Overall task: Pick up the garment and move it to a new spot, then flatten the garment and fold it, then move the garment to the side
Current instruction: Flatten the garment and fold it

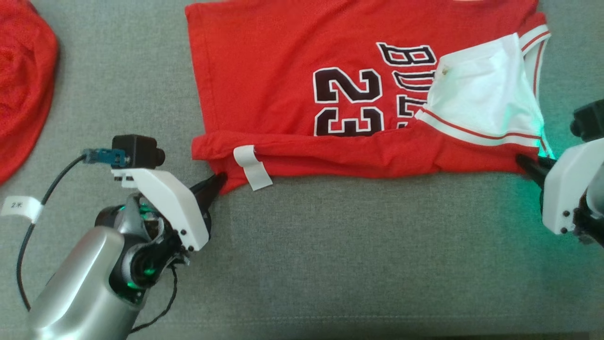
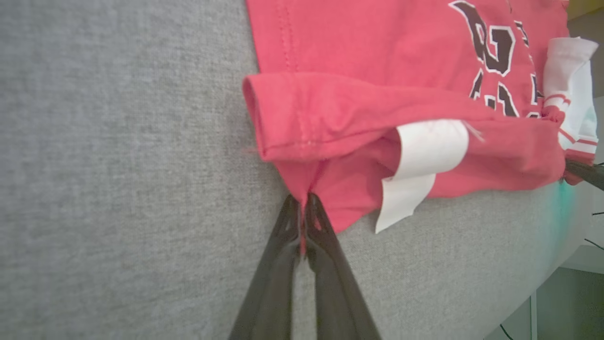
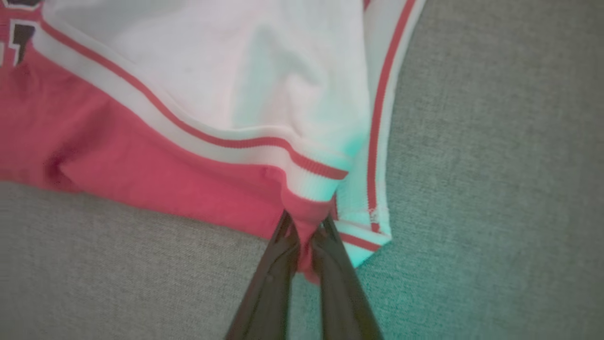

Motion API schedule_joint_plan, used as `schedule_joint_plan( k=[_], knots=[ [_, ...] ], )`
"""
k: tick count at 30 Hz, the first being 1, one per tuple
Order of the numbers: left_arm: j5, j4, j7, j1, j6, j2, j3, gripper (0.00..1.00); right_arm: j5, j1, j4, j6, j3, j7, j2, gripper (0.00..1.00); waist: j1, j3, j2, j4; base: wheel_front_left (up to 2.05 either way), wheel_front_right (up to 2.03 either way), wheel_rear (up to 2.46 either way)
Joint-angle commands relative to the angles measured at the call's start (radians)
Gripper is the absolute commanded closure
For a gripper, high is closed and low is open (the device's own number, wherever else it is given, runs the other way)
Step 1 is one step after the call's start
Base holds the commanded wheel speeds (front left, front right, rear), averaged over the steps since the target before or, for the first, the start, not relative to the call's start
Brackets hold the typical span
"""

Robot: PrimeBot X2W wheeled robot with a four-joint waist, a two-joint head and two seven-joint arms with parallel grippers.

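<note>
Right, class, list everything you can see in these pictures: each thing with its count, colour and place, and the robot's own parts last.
jersey: one, red with a dark "23" and white trim, spread on the surface, near edge folded over
label: one, white, on the jersey's folded near edge, towards its left end
cloth: one, red, at the far left of the head view
surface: one, grey fabric, under everything
cable: one, black with a white tag, beside the left arm
left gripper: one, dark fingers, shut on the jersey's near left corner
right gripper: one, dark fingers, shut on the jersey's near right corner
</note>
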Motion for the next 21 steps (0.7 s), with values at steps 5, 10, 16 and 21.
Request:
schedule_joint_plan(
  k=[5, 10, 16, 21],
  knots=[
    [-0.027, -0.035, 0.014, 0.034, -0.020, 0.047, 0.031, 1.00, 0.061, 0.012, -0.010, -0.001, -0.083, 0.033, 0.020, 1.00, 0.0000, -0.061, 0.0000, 0.001, 0.00, 0.00, 0.00],
    [-0.084, -0.142, 0.059, 0.083, -0.032, 0.120, 0.078, 1.00, 0.114, 0.040, -0.031, -0.001, -0.192, 0.116, 0.018, 1.00, 0.0000, -0.116, 0.0000, 0.007, 0.00, 0.00, 0.00],
    [-0.134, -0.241, 0.121, 0.173, -0.028, 0.206, 0.104, 1.00, 0.139, 0.143, -0.079, -0.001, -0.250, 0.263, -0.033, 1.00, 0.0000, -0.152, 0.0000, 0.011, 0.00, 0.00, 0.00],
    [-0.147, -0.261, 0.104, 0.259, -0.021, 0.198, 0.090, 1.00, 0.138, 0.236, -0.112, -0.001, -0.238, 0.282, -0.046, 1.00, 0.0000, -0.147, 0.0000, 0.011, 0.00, 0.00, 0.00]
  ],
)
